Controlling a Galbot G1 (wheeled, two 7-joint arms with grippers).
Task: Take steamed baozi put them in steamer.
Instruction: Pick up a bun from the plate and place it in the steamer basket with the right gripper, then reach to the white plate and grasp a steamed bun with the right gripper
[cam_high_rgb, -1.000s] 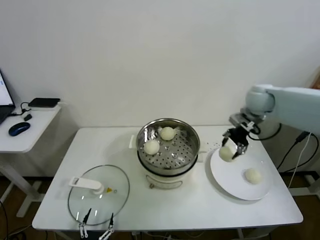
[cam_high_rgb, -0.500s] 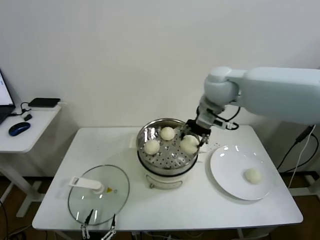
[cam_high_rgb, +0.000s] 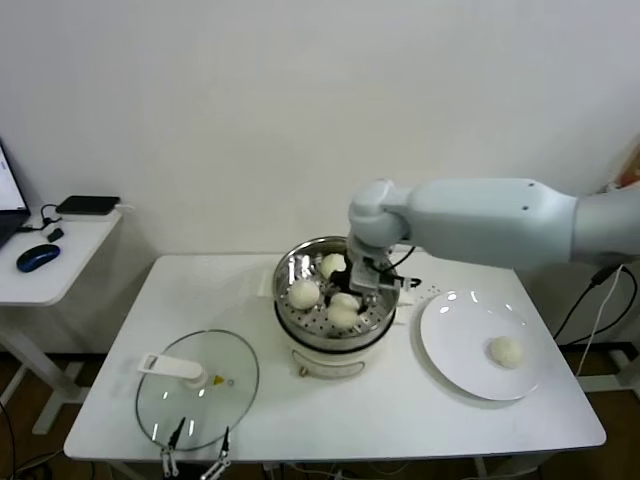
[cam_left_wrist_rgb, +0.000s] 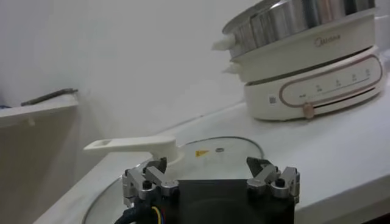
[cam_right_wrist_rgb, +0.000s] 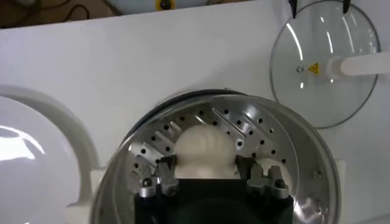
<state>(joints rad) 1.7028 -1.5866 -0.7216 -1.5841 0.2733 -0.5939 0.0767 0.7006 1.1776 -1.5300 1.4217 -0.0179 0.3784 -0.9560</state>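
White table (cam_high_rgb: 400, 420) setup: right gripper (cam_high_rgb: 345, 305) clamps a bun (cam_right_wrist_rgb: 205, 146) low over the steamer (cam_high_rgb: 337, 290) tray beside two others, so should release gently; left gripper (cam_left_wrist_rgb: 210, 180) idles open by the lid (cam_high_rgb: 197, 380).

A plain white wall (cam_high_rgb: 300, 110) fills the upper frame. A white table (cam_high_rgb: 330, 420) spans the lower middle. At far left, a smaller white side desk (cam_high_rgb: 50, 265) carries a blue mouse (cam_high_rgb: 38, 258).
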